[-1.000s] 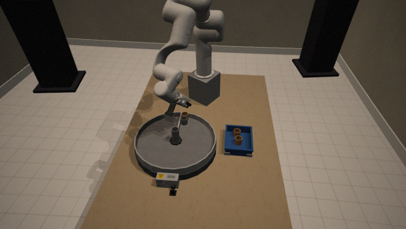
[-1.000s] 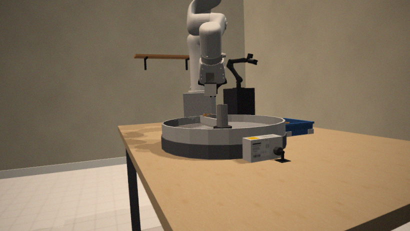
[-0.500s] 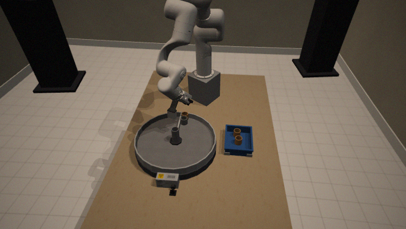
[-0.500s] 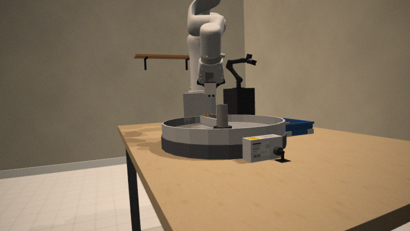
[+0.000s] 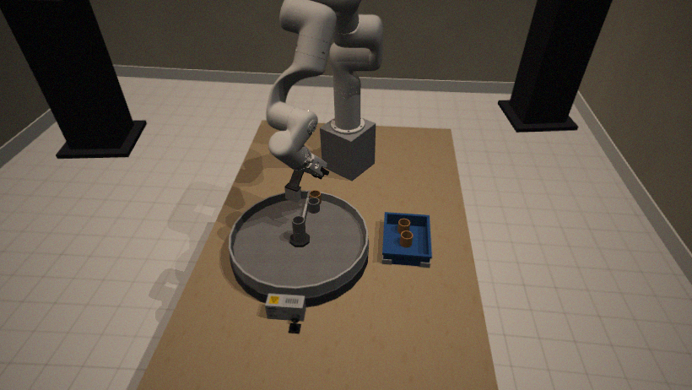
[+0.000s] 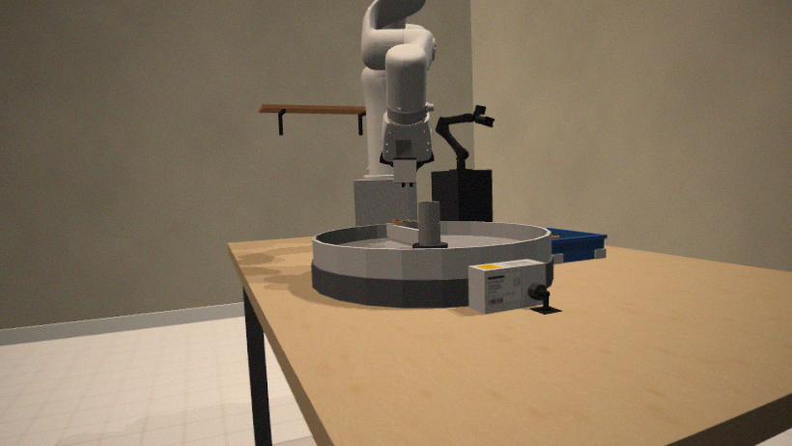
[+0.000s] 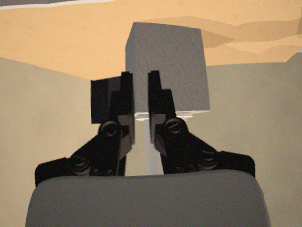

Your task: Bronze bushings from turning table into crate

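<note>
My gripper (image 5: 325, 172) (image 6: 407, 184) (image 7: 140, 87) is shut to a narrow gap, with nothing between its fingers. It is above and behind the far rim of the grey turning table (image 5: 261, 263) (image 6: 387, 261). One bronze bushing (image 5: 316, 194) (image 6: 396, 222) stands at the table's far rim, partly hidden by a steel bushing (image 5: 314, 205) just in front of it. Two bronze bushings (image 5: 403, 224) (image 5: 406, 239) stand upright in the blue crate (image 5: 407, 259) (image 6: 579, 250), right of the turning table. No bushing shows in the wrist view.
A hub post (image 5: 299, 228) (image 6: 429, 221) rises from the turning table's middle, and a thin divider (image 5: 305, 208) (image 6: 403, 233) runs from it to the far rim. A grey control box (image 5: 285, 309) (image 6: 507, 288) stands at the near side. The arm's pedestal (image 5: 348, 151) (image 7: 170, 64) is behind.
</note>
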Robot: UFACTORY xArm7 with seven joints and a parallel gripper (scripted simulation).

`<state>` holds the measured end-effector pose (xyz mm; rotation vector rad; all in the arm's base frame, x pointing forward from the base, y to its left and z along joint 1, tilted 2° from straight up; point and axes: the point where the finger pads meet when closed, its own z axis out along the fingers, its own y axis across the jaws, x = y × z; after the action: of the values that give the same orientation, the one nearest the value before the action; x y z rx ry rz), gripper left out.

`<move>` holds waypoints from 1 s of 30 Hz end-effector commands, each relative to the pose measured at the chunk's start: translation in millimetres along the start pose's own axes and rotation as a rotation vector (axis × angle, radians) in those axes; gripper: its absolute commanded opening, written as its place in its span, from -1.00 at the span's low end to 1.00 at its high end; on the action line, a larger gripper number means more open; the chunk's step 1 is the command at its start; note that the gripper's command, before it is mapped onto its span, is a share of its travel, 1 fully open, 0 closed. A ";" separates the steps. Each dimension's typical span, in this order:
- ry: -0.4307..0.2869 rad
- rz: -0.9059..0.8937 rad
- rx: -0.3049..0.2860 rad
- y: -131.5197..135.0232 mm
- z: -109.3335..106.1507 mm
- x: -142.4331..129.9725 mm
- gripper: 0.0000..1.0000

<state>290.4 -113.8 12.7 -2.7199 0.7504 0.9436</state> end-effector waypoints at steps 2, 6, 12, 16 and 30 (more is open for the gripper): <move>0.004 0.001 0.000 0.0 -1.3 0.4 -0.79; 0.004 0.001 0.000 0.0 -1.3 0.4 -0.79; 0.004 0.001 0.000 0.0 5.1 5.9 -0.79; 0.004 0.001 0.000 -0.1 14.5 14.0 -0.79; 0.004 0.001 0.000 -0.1 14.7 14.2 -0.79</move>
<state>290.9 -114.4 -8.2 -2.7206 0.7519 0.9427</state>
